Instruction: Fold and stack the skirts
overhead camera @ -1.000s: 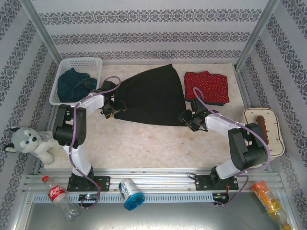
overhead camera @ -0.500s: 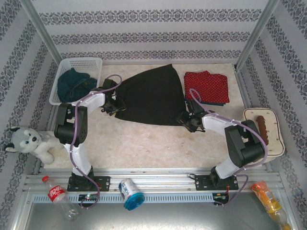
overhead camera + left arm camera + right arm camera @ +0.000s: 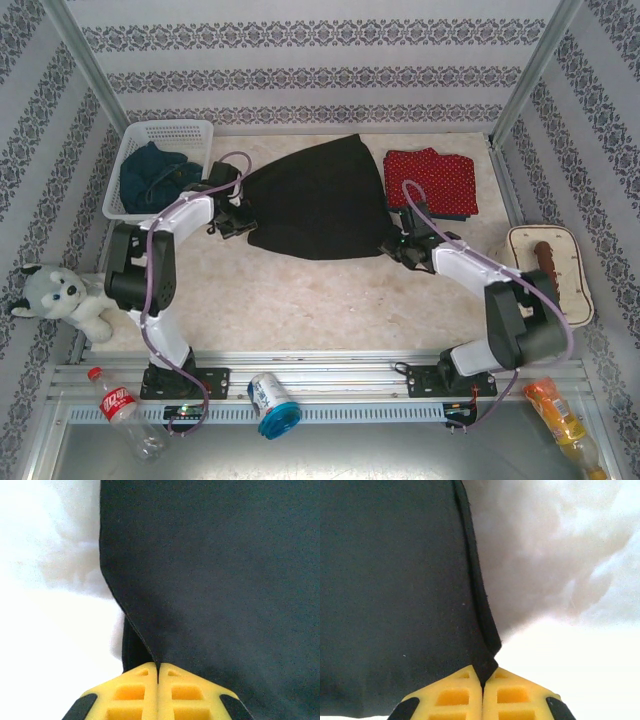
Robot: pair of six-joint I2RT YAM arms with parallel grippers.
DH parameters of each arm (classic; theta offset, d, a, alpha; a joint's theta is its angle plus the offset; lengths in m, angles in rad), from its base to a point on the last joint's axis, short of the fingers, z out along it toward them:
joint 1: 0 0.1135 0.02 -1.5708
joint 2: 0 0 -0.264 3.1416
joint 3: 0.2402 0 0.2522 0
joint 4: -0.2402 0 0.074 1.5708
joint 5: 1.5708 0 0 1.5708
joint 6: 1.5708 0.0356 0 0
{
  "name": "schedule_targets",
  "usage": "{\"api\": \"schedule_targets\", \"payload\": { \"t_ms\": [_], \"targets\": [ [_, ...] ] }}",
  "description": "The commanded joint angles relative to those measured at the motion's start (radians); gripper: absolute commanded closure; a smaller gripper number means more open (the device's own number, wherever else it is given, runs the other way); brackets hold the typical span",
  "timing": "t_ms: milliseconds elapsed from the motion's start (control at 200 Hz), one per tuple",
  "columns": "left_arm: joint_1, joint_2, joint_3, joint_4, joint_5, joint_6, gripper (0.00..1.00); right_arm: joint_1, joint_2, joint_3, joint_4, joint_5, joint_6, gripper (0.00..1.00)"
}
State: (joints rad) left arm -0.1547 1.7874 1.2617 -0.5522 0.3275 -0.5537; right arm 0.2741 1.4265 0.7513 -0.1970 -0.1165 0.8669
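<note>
**Left to right.** A denim skirt (image 3: 155, 175) lay bunched in the white basket (image 3: 200, 128) at the far left. The left gripper (image 3: 232, 222) had gone from spread to closed within the last second; its jaws were pressed together on the near left corner of the black skirt (image 3: 315, 200), whose edge ran into the seam between the yellow fingertips in the left wrist view. The black skirt lay flat at mid-table (image 3: 300, 300), narrow end to the left. The right gripper (image 3: 393, 245) had likewise shut, pinching the near right corner. The red polka-dot skirt (image 3: 430, 178) sat folded at the far right. With both near corners held, the skirt was judged ready to shift, probably by carrying the near edge back a little.
</note>
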Motion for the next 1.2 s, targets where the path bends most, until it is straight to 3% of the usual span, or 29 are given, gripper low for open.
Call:
{"api": "schedule_targets", "payload": {
  "t_ms": [0,210,315,525,714,844,994,1099,1194],
  "targets": [
    [0.006,-0.109,-0.005,0.022,0.052,0.003,1.00,-0.041,-0.041,-0.017,-0.049,0.004,-0.090,1.00],
    [0.006,-0.132,0.038,0.074,0.172,0.029,1.00,-0.098,-0.029,0.024,-0.099,-0.041,-0.179,1.00],
    [0.002,0.010,0.184,0.015,0.238,0.081,1.00,-0.119,0.008,0.056,-0.104,-0.074,-0.197,1.00],
    [0.001,0.356,0.497,-0.166,0.183,0.116,0.99,-0.124,0.081,0.105,-0.098,-0.118,-0.203,1.00],
    [0.003,0.403,0.567,-0.137,0.256,0.106,0.70,-0.124,0.119,0.129,-0.102,-0.142,-0.203,1.00],
    [0.023,0.303,0.506,-0.131,0.222,0.097,0.43,-0.125,0.120,0.125,-0.098,-0.139,-0.202,1.00],
    [0.037,0.127,0.292,-0.073,0.143,-0.014,0.24,-0.124,0.124,0.117,-0.082,-0.148,-0.186,1.00],
    [0.037,-0.007,0.084,0.067,0.135,-0.147,0.21,-0.124,0.135,0.118,-0.070,-0.161,-0.180,1.00],
    [0.029,-0.079,-0.075,0.233,0.190,-0.293,0.32,-0.124,0.146,0.124,-0.071,-0.167,-0.180,1.00]
  ]
}}
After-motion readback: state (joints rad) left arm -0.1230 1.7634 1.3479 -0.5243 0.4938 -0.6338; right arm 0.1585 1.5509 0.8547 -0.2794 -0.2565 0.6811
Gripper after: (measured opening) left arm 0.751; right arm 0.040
